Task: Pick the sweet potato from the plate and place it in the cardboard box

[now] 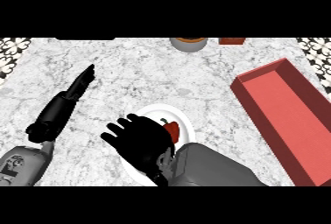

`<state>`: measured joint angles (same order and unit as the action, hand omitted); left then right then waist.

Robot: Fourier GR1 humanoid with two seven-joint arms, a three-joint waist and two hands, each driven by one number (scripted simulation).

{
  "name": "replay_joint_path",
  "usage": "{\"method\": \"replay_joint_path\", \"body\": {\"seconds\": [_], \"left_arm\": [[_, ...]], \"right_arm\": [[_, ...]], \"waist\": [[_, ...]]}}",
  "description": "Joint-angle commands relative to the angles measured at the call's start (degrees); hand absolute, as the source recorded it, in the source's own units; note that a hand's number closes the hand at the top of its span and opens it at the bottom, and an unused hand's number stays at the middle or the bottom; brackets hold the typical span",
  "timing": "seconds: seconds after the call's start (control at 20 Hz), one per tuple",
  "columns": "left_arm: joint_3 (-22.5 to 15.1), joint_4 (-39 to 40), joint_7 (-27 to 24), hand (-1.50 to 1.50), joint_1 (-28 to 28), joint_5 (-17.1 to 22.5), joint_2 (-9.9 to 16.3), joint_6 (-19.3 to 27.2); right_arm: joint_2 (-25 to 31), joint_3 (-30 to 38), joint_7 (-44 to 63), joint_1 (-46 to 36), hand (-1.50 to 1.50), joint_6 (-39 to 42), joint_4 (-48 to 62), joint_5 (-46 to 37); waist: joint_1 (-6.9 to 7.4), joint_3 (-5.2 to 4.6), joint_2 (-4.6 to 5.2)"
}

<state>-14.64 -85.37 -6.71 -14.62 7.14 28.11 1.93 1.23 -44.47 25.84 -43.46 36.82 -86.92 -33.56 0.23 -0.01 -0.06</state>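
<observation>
Plate [186, 117]: near the front edge of the counter [161, 74], in the middle.
Vegetable [171, 128]: on the plate.
Right hand [139, 140]: over the plate, covering its left part.
Box [291, 127]: right of the plate, apart from it.
Left hand [81, 83]: left of the plate.
Round container [188, 43]: at the back edge.

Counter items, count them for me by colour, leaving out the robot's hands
Red: 3, the vegetable on the plate, the long box, and a small block at the far edge
White: 1, the plate
Grey: 1, the round pot at the far edge
Black: 1, the item at the far edge, on the left
Total: 6
</observation>
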Motion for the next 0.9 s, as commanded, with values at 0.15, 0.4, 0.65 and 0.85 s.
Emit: {"method": "replay_joint_path", "body": {"seconds": [0.15,0.4,0.65,0.85], "left_arm": [[2.25,0.16,0.75,0.0,-0.3,-3.28,-2.08,-2.15],[2.73,-2.48,2.16,0.0,1.61,-4.86,-4.87,-1.65],[2.95,-4.95,2.63,0.0,3.65,-7.61,-6.17,-1.99],[6.63,-1.74,3.1,0.0,-0.15,-5.09,-5.18,-6.81]], "right_arm": [[-1.2,-1.4,-1.21,-1.85,-1.5,-6.03,6.28,-2.97],[-1.22,-3.8,-4.85,2.94,-1.5,-7.42,7.37,-9.31],[-1.19,-4.22,-3.55,1.0,-1.5,-8.78,10.26,-9.53],[-1.22,-9.67,-1.65,1.25,-1.5,-14.42,13.28,-8.69]], "waist": [[0.25,0.01,0.08],[0.09,0.02,0.05],[0.33,0.01,0.05],[0.51,0.01,0.12]]}}
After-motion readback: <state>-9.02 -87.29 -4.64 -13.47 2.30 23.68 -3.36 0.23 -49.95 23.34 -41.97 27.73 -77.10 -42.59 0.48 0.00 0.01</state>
